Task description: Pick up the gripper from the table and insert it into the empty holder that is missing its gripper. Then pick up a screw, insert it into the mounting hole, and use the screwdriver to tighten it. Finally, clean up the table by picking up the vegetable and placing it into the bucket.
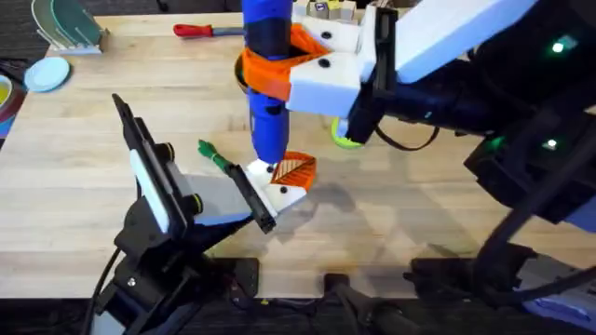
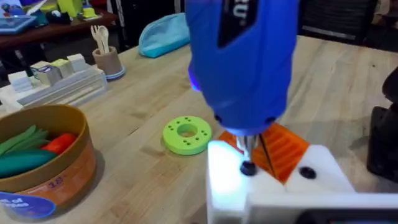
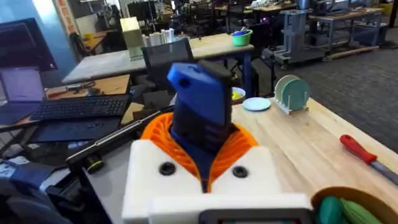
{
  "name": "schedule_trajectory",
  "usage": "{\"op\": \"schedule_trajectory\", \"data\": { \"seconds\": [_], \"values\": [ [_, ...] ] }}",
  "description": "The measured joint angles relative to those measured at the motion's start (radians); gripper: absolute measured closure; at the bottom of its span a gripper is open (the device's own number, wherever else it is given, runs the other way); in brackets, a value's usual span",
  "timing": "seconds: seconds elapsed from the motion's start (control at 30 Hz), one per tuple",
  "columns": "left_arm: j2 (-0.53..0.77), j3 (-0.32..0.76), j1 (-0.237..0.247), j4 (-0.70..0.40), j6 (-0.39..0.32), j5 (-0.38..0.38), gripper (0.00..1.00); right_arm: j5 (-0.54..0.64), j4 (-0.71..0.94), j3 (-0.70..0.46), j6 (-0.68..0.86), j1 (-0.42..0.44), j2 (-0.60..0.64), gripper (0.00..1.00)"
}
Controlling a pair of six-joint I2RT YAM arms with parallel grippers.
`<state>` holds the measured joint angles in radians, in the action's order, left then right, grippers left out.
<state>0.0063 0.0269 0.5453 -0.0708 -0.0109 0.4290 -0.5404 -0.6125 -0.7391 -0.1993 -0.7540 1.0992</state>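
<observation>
My right gripper [image 1: 279, 70], white fingers with orange ribbed pads, is shut on the blue screwdriver [image 1: 265, 112], which stands upright. Its bit rests on a dark screw [image 2: 247, 167] in the white holder [image 2: 273, 186]. The orange ribbed gripper [image 1: 296, 169] sits in that holder [image 1: 284, 195]. My left gripper [image 1: 265, 209], black-fingered, grips the holder's near side. The slim green vegetable [image 1: 212, 156] lies on the table just left of the screwdriver. The brown bucket [image 2: 56, 168] holds green and red toy vegetables. In the right wrist view the screwdriver [image 3: 202, 106] sits between the orange pads.
A flat green disc [image 2: 186, 134] with a centre hole lies past the holder. A red-handled screwdriver [image 1: 200, 31] lies at the table's far edge. A dish rack [image 1: 65, 28] and a blue plate [image 1: 47, 73] stand at the far left corner.
</observation>
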Motion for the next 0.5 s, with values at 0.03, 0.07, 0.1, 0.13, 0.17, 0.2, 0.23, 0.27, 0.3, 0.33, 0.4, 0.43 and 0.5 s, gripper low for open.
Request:
{"op": "schedule_trajectory", "data": {
  "seconds": [0.03,0.07,0.1,0.13,0.17,0.2,0.23,0.27,0.3,0.33,0.4,0.43,0.5],
  "values": [
    [0.0,0.0,0.0,0.0,0.0,0.0,0.996,0.0,0.0,0.0,0.0,0.0,0.0,0.98],
    [0.0,0.0,0.0,0.0,0.0,0.0,0.996,0.0,0.0,0.0,0.0,0.0,0.0,0.98],
    [0.0,0.0,0.0,0.0,0.0,0.0,0.996,0.0,0.0,0.0,0.0,0.0,0.0,0.98],
    [0.0,0.0,0.0,0.0,0.0,0.0,0.996,0.0,0.0,0.0,-0.001,0.0,0.0,0.98],
    [0.0,0.0,0.0,0.0,0.0,0.0,0.996,0.0,0.0,0.0,-0.003,0.0,0.001,0.98],
    [0.0,0.0,0.0,0.0,0.0,0.0,0.996,0.0,0.0,0.0,-0.003,0.0,0.001,0.98],
    [0.0,0.0,0.0,0.0,0.0,0.0,0.996,0.0,0.0,0.0,-0.004,0.0,0.001,0.98],
    [0.0,0.0,0.0,0.0,0.0,0.0,0.996,0.0,-0.001,0.0,-0.005,-0.001,0.002,0.98],
    [0.0,0.0,0.0,0.0,0.0,0.0,0.996,0.0,-0.001,0.0,-0.007,-0.002,0.005,0.98],
    [0.0,0.0,0.0,0.0,0.0,0.0,0.996,0.0,-0.001,0.0,-0.007,-0.003,0.008,0.98],
    [0.0,0.0,0.0,-0.005,0.0,0.0,0.996,0.001,-0.002,0.0,-0.008,-0.005,0.016,0.98],
    [0.0,-0.001,0.0,-0.007,0.0,0.0,0.996,0.0,-0.002,0.0,-0.01,-0.005,0.018,0.98],
    [0.0,-0.001,0.0,-0.007,0.0,0.0,0.996,0.0,-0.001,0.0,-0.01,-0.005,0.018,0.98]
  ]
}}
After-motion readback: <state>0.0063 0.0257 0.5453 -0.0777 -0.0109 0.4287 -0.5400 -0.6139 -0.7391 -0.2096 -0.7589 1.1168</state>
